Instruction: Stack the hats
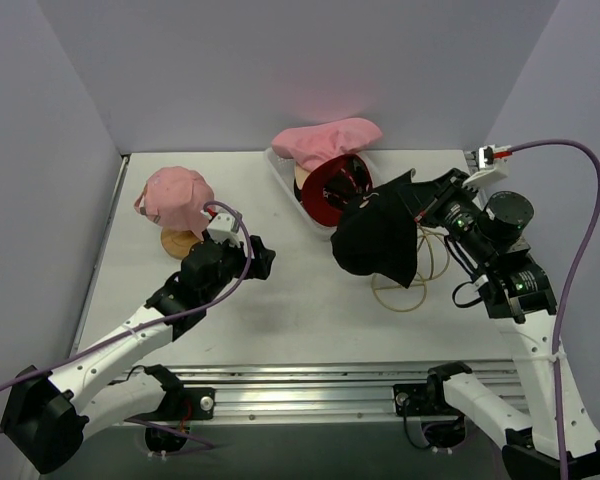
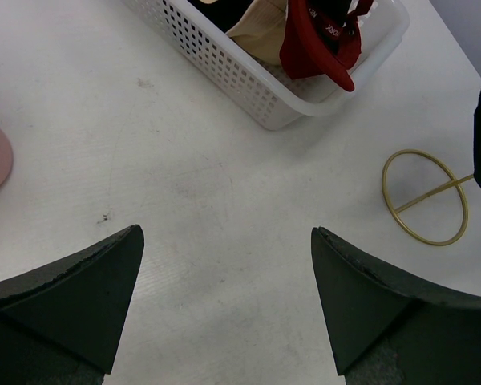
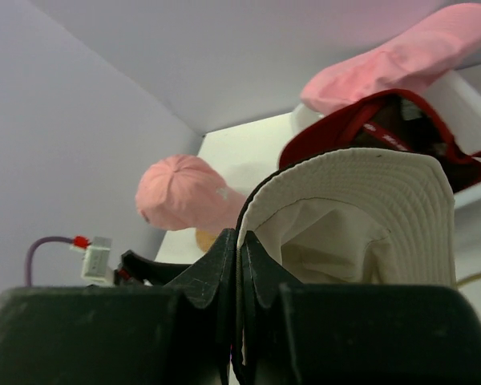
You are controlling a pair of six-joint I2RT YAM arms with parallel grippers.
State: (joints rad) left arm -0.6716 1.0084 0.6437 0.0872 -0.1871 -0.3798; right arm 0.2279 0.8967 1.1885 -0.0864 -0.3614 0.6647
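Black bucket hat (image 1: pixel 375 240) hangs beside the basket (image 1: pixel 278 172), its brim pinched in the closed jaws of our right gripper (image 1: pixel 418 207); the pink cap (image 1: pixel 177 195) sits on the wooden stand (image 1: pixel 177 243), and our left gripper (image 1: pixel 258 258) hovers nearby, jaws spread wide and empty

Black hat (image 1: pixel 375 238) dangles aloft; pink hat (image 1: pixel 325 140) lies behind red cap (image 1: pixel 332 188).

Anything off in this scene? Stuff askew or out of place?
Pink bucket hat is draped over the back rim of the basket, not inside it. A brass wire hat stand stands on the table beside the basket. Nothing looks spilled or damaged.
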